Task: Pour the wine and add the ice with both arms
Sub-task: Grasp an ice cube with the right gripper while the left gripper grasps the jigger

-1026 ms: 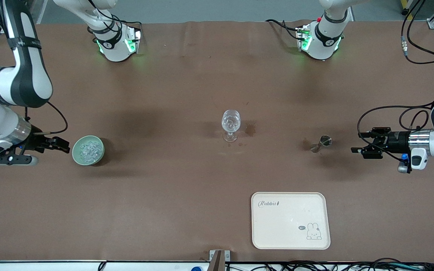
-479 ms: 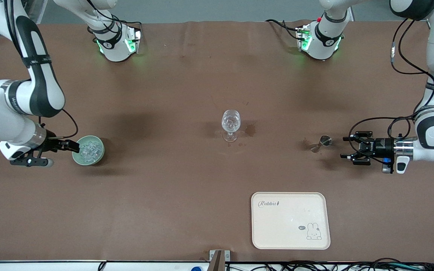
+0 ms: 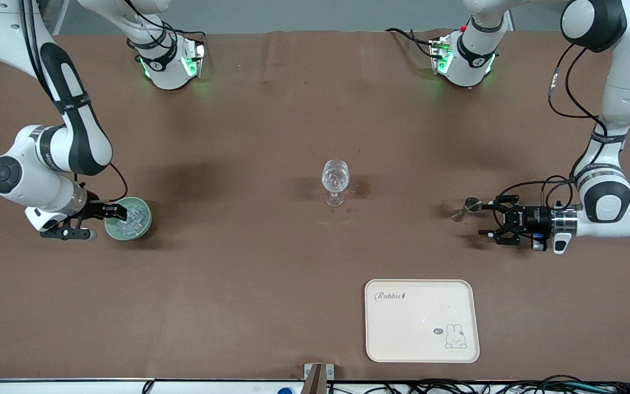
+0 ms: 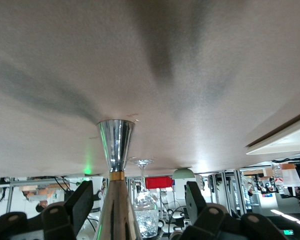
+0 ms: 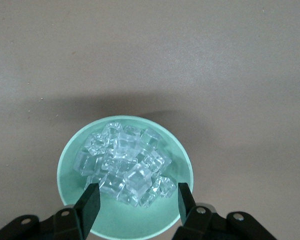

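- Brown cloth covers the one long table (image 3: 271, 109), and two white jointed robot arms with black bands reach over it from bases along its upper edge.
- One pale green round bowl (image 3: 141, 225) sits toward the right arm's end of the table; the ice (image 5: 125, 162) — a heap of small clear chunks, too jumbled to count — fills it.
- Right gripper (image 3: 120, 212) hangs over the bowl's rim; in the right wrist view its two black fingers (image 5: 90, 205) stand apart above the ice, with nothing between them.
- One clear stemmed glass (image 3: 335, 181) stands upright near the table's middle, with clear chunks showing in its bowl.
- One small silver hourglass-shaped metal jigger (image 3: 465, 208) stands toward the left arm's end.
- Left gripper (image 3: 485, 219) lies level just beside the jigger — its fingers (image 4: 80, 205) are spread just short of the jigger's body, not touching it.
- One cream rectangular tray (image 3: 380, 339) with a rabbit drawing lies nearer the front camera than the jigger.
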`<state>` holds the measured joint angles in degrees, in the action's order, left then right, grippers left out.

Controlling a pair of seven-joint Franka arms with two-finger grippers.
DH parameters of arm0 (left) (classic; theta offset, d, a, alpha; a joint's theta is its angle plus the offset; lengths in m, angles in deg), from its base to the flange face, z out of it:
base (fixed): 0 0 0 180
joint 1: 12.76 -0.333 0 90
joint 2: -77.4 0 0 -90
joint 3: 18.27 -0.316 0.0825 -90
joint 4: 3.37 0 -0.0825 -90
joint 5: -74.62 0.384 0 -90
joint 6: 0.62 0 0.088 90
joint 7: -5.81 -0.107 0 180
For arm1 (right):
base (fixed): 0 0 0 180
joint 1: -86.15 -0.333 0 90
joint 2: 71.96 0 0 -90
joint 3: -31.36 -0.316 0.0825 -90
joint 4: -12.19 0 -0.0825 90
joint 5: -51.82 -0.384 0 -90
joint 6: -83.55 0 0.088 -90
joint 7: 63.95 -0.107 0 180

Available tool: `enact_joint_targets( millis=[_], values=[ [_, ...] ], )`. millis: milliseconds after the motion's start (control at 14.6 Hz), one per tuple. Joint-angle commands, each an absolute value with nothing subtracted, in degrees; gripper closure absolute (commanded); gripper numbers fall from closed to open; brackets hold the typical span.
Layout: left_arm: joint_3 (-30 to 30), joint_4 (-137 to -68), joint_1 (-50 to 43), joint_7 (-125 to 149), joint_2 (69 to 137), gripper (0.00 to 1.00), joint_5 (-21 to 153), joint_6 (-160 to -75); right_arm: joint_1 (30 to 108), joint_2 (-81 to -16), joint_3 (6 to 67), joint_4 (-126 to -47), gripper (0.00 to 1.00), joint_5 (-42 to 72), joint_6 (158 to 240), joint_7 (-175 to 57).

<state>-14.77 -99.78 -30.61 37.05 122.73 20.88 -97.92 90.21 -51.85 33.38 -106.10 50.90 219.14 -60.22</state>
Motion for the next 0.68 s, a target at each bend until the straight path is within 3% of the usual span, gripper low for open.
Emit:
enact_joint_targets(
  millis=[0,615],
  values=[
    [-14.4,-99.35,-30.34,38.15,123.8,0.18,19.6,-97.56,91.15,-50.6,32.85,-106.64,0.31,50.59,221.97,-60.44],
    [-13.17,-102.6,-30.25,35.35,123.71,0.3,19.16,-97.3,91.77,-48.67,32.85,-106.55,0.36,46.11,222.68,-60.52]
  ],
)
